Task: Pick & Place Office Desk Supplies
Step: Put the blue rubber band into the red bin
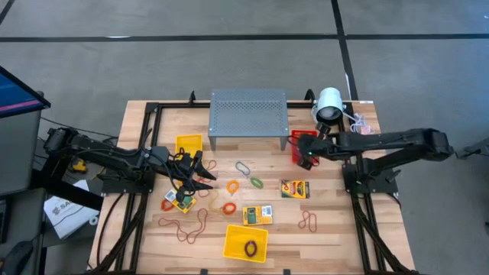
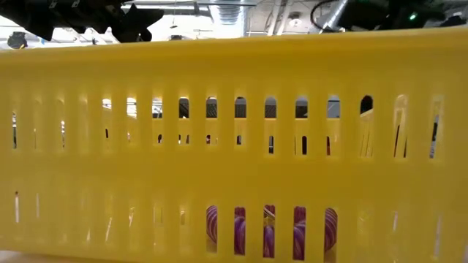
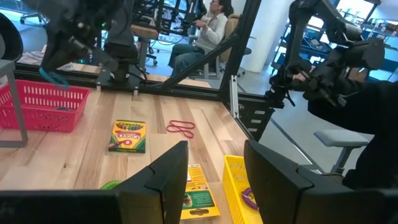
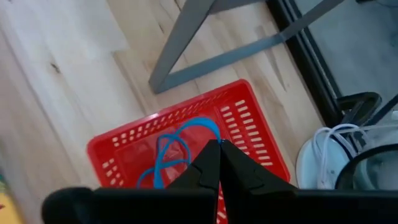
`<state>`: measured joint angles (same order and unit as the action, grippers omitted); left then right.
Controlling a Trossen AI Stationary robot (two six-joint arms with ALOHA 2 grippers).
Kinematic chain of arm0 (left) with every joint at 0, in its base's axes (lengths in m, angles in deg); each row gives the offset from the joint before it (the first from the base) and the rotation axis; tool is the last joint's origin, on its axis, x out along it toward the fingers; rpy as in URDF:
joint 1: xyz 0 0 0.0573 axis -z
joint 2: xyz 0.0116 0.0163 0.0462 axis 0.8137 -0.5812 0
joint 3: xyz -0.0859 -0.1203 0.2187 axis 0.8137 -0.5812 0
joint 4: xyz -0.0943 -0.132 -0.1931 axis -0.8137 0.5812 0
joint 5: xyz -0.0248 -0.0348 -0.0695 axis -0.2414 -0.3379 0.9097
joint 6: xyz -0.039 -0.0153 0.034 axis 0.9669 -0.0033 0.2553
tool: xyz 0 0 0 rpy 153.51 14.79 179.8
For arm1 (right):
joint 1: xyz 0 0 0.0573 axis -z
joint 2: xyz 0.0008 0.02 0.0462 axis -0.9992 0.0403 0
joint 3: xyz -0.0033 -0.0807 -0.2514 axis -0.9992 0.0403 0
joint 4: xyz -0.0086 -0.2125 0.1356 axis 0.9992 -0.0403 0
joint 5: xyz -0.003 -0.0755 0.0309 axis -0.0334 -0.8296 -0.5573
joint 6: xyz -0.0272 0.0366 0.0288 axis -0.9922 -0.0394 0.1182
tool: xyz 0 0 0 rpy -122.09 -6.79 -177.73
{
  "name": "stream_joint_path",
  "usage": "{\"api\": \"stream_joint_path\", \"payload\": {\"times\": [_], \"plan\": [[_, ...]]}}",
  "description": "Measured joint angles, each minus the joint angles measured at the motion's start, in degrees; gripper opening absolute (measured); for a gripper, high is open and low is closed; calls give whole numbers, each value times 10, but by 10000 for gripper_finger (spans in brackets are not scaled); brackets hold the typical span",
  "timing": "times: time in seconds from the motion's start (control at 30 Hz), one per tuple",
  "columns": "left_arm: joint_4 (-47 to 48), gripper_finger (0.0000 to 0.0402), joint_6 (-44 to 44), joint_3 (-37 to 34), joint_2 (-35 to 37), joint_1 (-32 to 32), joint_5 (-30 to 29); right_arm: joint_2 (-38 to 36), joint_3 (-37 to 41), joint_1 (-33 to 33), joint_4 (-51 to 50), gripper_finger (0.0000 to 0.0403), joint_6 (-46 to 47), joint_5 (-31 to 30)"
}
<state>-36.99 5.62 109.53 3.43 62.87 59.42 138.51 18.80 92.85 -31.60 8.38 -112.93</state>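
Your left gripper point(image 1: 200, 177) hovers near the table's point(image 1: 328, 229) left edge with its fingers apart, grasping nothing; loose bands point(image 1: 187, 228) lie around and below it. Toward the middle front, a small yellow-and-green package point(image 1: 257, 215) sits just behind the yellow basket point(image 1: 246, 243), and a crayon box point(image 1: 296, 189) lies right of center. Your right gripper point(image 1: 306, 156) is clenched over the red basket point(image 4: 186, 152), a blue band point(image 4: 177, 146) hanging from its fingertips.

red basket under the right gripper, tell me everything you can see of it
The red basket is a small rectangular bin, plastic by its look, with slotted walls and a perforated floor. It sits upright on the wooden table beside the grey perforated stand. Blue rubber-band loops hang over it from the right gripper. The right gripper hangs shut just above it.
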Motion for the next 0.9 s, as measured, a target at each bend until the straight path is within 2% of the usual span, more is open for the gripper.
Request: {"api": "stream_joint_path", "payload": {"times": [0.47, 0.9], "plan": [[14, 155, 0, 0, 0, 0, 0, 97, 0, 60, 13, 0, -35, 29], [29, 155, 0, 0, 0, 0, 0, 109, 12, 89, 21, 0, -40, 104]]}}
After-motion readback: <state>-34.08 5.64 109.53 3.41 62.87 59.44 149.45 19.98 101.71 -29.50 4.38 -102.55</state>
